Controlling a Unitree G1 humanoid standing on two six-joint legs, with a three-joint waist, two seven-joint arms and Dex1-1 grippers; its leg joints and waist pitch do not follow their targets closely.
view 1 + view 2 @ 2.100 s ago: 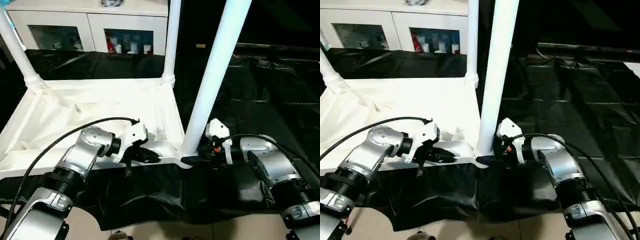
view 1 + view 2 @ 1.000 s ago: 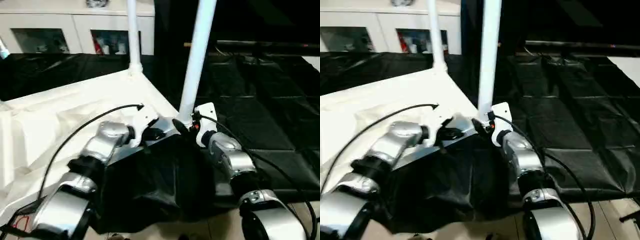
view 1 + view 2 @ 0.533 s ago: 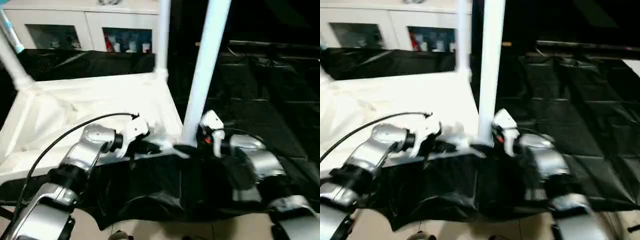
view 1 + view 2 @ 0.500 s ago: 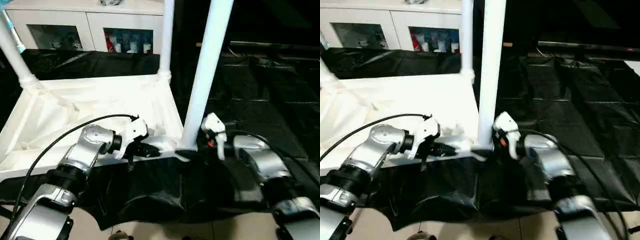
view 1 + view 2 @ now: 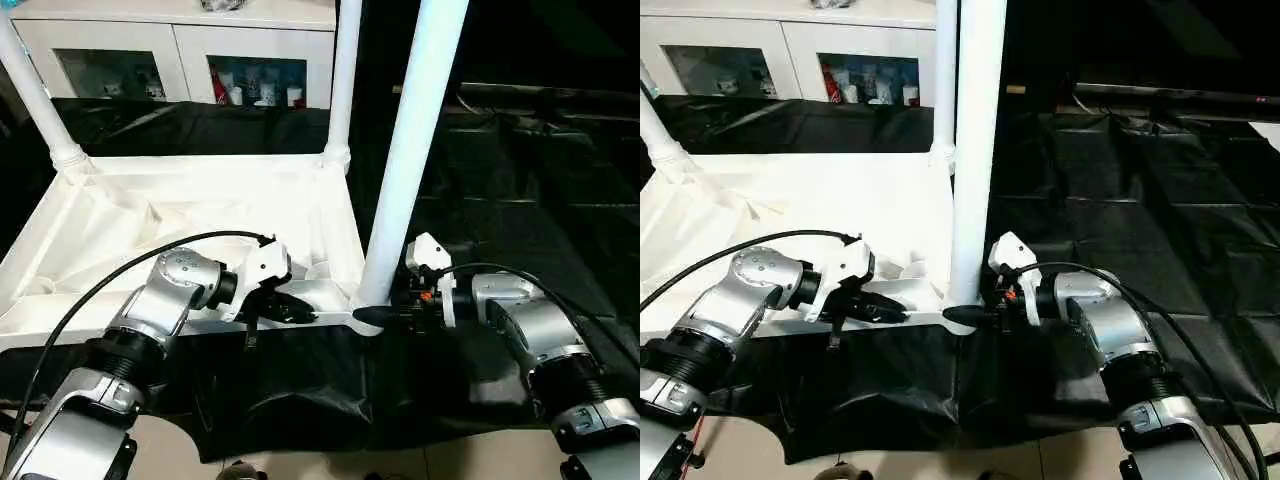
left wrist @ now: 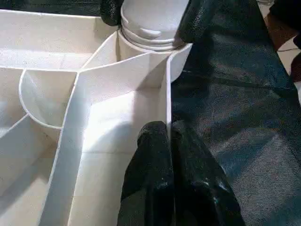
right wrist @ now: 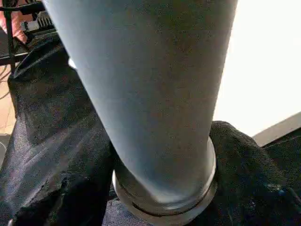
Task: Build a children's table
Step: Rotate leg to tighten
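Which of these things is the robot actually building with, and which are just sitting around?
Part of the job:
white plastic ribbed tabletop, upside down
three upright white tubular legs

Just around:
white cabinet with glass doors
black cloth underneath

Black cloth [image 5: 480, 200] underneath, white glass-doored cabinet [image 5: 180, 50] behind.

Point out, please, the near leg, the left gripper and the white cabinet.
near leg [image 5: 410, 160], left eye view, mid shaft.
left gripper [image 6: 168, 155], left wrist view, between its fingertips at the tabletop [image 6: 117, 113] rim.
white cabinet [image 5: 190, 50], left eye view, door frame.
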